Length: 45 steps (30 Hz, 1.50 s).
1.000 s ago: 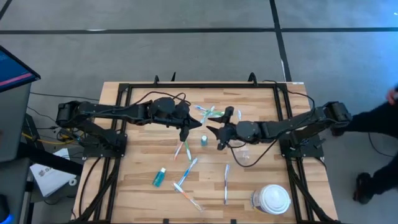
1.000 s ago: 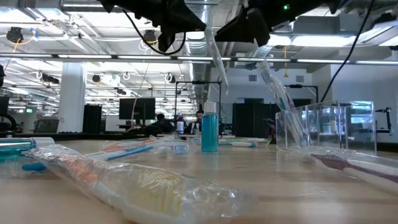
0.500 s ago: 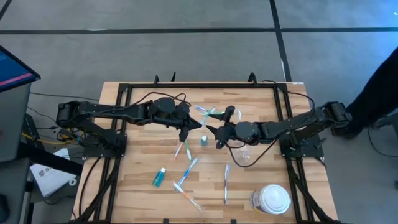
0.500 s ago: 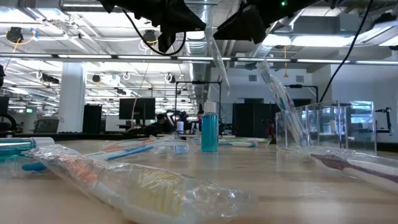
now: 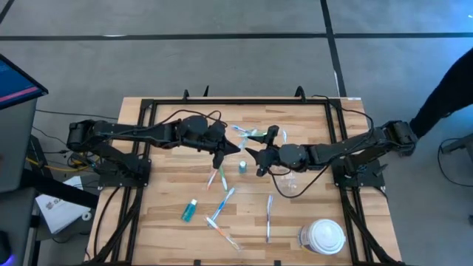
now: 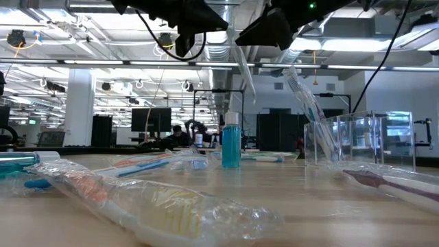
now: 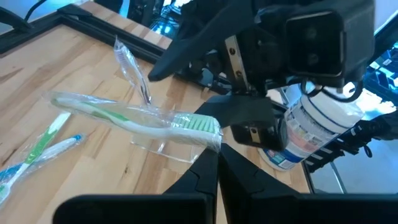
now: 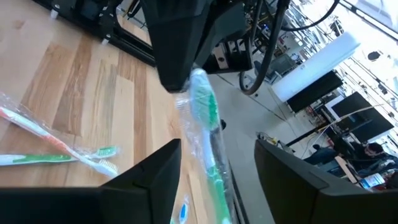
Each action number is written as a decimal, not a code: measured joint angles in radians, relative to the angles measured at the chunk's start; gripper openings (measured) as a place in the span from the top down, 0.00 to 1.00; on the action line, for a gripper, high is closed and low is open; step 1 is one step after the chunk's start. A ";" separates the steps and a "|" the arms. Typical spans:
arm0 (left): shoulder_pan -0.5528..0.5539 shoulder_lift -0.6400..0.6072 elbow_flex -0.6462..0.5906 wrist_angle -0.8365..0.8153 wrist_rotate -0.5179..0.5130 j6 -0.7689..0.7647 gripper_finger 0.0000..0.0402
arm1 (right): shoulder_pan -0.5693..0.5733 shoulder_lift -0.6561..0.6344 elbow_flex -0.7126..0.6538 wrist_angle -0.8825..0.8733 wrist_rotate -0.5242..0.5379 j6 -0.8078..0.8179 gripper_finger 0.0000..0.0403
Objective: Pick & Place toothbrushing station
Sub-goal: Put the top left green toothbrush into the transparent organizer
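1 toothbrush point(image 6: 296, 86) stands in the cup point(image 6: 357, 140); left gripper point(image 5: 219, 159) clamps another wrapped toothbrush point(image 7: 143, 118), right gripper point(image 5: 260, 164) gapes; many brushes lie loose.

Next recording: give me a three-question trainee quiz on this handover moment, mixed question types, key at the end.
1. True or false: the left gripper is shut on the wrapped green-bristled toothbrush.
2. The right gripper has its fingers: A) shut on the toothbrush; B) open on either side of it; C) shut on the upright teal tube.
3. Fill in: the large white round lidded container stands near the table's ___ corner on the right arm's side.

Key: 1 true; 2 B; 3 front
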 joint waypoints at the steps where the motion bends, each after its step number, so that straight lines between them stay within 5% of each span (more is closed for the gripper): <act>1: 0.000 0.000 0.000 0.007 0.008 -0.001 1.00 | 0.000 0.000 0.000 0.000 0.000 0.000 0.52; 12: -0.007 0.000 0.000 0.039 0.051 -0.028 1.00 | 0.000 0.001 -0.001 0.000 -0.003 -0.001 0.55; 23: -0.008 0.001 0.000 0.050 0.056 -0.028 1.00 | -0.004 0.169 0.128 -0.012 0.064 -0.072 0.62; 38: -0.008 0.001 0.000 0.034 0.055 -0.026 1.00 | 0.016 0.126 0.173 -0.143 0.060 -0.015 0.74; 45: -0.007 0.001 0.000 0.035 0.051 -0.026 1.00 | 0.006 0.121 0.172 -0.145 0.051 0.009 0.95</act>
